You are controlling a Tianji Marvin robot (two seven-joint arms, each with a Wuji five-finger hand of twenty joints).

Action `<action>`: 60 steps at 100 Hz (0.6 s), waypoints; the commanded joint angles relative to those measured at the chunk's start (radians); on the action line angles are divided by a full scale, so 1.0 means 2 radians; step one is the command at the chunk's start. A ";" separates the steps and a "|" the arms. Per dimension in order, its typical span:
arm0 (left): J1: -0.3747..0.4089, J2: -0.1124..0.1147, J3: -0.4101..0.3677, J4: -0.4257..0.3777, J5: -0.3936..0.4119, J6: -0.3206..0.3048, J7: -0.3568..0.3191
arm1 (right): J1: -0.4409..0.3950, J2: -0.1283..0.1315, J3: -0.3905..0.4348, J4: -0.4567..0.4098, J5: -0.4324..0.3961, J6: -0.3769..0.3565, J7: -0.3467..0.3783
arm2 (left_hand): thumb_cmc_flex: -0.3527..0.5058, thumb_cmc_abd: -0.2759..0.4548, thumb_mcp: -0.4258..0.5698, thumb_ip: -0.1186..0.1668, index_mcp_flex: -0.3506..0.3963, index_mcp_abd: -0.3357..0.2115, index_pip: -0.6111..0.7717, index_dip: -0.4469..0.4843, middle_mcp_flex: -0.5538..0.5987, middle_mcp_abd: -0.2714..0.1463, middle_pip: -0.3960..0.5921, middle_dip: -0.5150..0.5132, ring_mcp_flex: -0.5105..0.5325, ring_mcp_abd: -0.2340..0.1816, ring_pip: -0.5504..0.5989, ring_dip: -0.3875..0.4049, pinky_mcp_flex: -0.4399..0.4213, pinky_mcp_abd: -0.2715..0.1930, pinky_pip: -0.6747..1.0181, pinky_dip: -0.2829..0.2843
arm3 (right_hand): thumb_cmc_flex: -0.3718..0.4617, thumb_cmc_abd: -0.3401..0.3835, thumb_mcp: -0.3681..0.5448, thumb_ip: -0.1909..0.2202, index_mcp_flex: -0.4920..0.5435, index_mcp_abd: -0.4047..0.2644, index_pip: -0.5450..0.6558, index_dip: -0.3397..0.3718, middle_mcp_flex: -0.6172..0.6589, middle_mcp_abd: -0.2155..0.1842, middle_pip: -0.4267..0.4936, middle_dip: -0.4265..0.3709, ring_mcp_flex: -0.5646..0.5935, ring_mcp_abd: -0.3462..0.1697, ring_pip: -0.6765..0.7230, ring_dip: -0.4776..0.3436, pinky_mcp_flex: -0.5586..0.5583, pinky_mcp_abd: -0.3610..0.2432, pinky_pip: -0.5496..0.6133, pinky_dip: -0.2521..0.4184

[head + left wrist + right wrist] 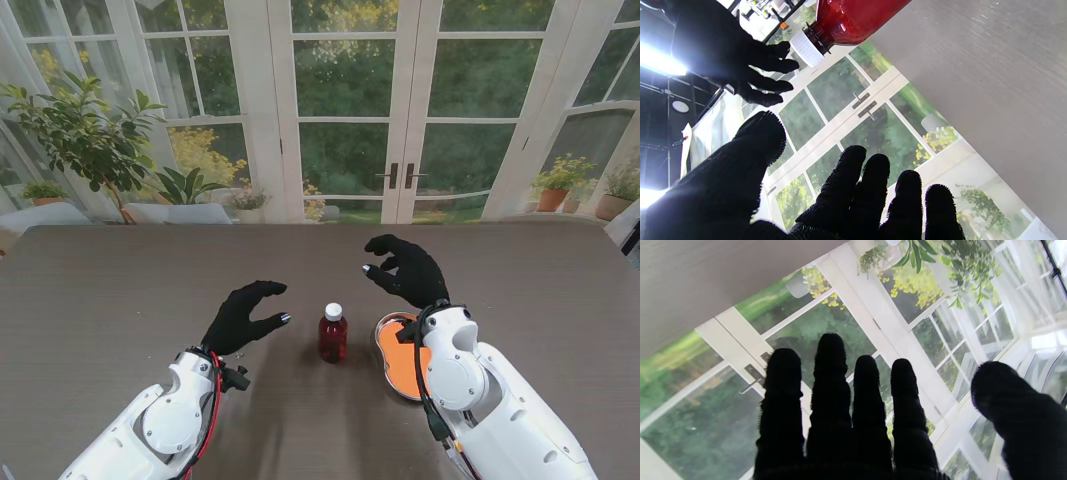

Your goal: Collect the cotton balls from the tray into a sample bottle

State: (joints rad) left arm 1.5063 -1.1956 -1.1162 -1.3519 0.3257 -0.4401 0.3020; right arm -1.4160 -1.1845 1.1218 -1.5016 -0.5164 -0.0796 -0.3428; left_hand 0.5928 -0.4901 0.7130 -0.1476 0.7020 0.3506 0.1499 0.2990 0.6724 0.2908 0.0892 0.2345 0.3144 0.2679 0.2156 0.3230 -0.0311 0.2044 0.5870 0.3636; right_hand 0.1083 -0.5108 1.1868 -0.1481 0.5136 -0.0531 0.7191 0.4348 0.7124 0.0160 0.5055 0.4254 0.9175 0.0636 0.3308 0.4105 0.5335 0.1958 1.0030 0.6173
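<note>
Both our hands hover above the table with fingers spread and nothing in them: our left hand (243, 316) sits just to the left of the sample bottle (333, 333), and our right hand (408, 270) hangs a little farther from us than the tray (392, 357), which lies just to the right of the bottle and is partly covered by our right wrist.

The bottle stands upright between the two hands, its long axis vertical, white cap on. It sits nearer our left hand, whose thumb and forefinger point toward it, so we judge the left is better placed to steady or uncap it while the right reaches back toward us for the tray.

We read the bottle as smooth, translucent red plastic with a ribbed white screw cap, clear in the left wrist view. The tray is a shallow kidney-shaped dish with an orange inside and a pale rim. Cotton balls cannot be made out on what shows of it. The table (120, 290) is matte grey-brown with a fine grain; our gloves are black knit.
</note>
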 commanded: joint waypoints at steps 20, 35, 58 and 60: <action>0.002 -0.003 -0.004 -0.008 -0.003 -0.003 -0.008 | -0.020 -0.011 0.014 0.024 0.038 -0.002 -0.006 | 0.003 0.017 -0.008 0.017 -0.008 -0.061 -0.003 -0.001 -0.003 -0.013 -0.002 -0.001 0.004 0.000 -0.003 0.001 0.000 -0.015 -0.016 0.006 | 0.009 -0.010 0.029 0.017 0.012 -0.018 -0.004 -0.019 0.008 -0.009 -0.020 -0.020 -0.019 0.002 -0.022 -0.022 -0.016 -0.002 -0.014 -0.024; 0.002 -0.004 -0.005 -0.008 -0.001 -0.005 -0.005 | -0.025 -0.013 0.019 0.030 0.045 -0.001 -0.010 | 0.002 0.017 -0.008 0.017 -0.008 -0.062 -0.003 -0.002 -0.003 -0.013 -0.002 -0.001 0.003 -0.001 -0.004 0.001 0.000 -0.016 -0.017 0.006 | 0.013 -0.015 0.027 0.016 0.014 -0.012 -0.006 -0.021 0.006 -0.008 -0.018 -0.019 -0.023 0.006 -0.024 -0.024 -0.023 -0.002 -0.016 -0.027; 0.001 -0.005 -0.007 -0.005 0.002 -0.010 0.001 | -0.031 -0.010 0.025 0.030 0.047 -0.001 -0.002 | 0.003 0.017 -0.008 0.017 -0.009 -0.060 -0.003 -0.002 -0.005 -0.012 -0.003 -0.001 0.003 0.000 -0.004 0.001 0.000 -0.017 -0.017 0.006 | 0.018 -0.021 0.030 0.015 0.016 -0.005 -0.006 -0.021 0.007 -0.003 -0.014 -0.017 -0.025 0.010 -0.021 -0.024 -0.030 0.002 -0.016 -0.030; 0.001 -0.005 -0.007 -0.005 0.002 -0.010 0.001 | -0.031 -0.010 0.025 0.030 0.047 -0.001 -0.001 | 0.003 0.016 -0.008 0.017 -0.008 -0.061 -0.003 -0.002 -0.005 -0.012 -0.002 -0.001 0.003 0.000 -0.004 0.001 0.000 -0.016 -0.017 0.006 | 0.018 -0.022 0.030 0.015 0.016 -0.005 -0.006 -0.021 0.007 -0.002 -0.014 -0.017 -0.025 0.010 -0.020 -0.024 -0.030 0.002 -0.016 -0.030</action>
State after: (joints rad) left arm 1.5070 -1.1991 -1.1257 -1.3591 0.3280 -0.4573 0.3185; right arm -1.4676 -1.2038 1.1711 -1.4399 -0.4240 -0.0844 -0.3588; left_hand 0.5929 -0.4901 0.7130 -0.1476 0.6989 0.3506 0.1501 0.2989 0.6724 0.2908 0.0892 0.2345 0.3144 0.2681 0.2156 0.3230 -0.0311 0.2044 0.5753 0.3636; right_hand 0.1335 -0.5338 1.2156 -0.1472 0.5288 -0.0555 0.7158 0.4197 0.7247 0.0152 0.4776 0.3922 0.8796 0.0749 0.2956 0.3788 0.4891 0.1958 0.9825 0.5718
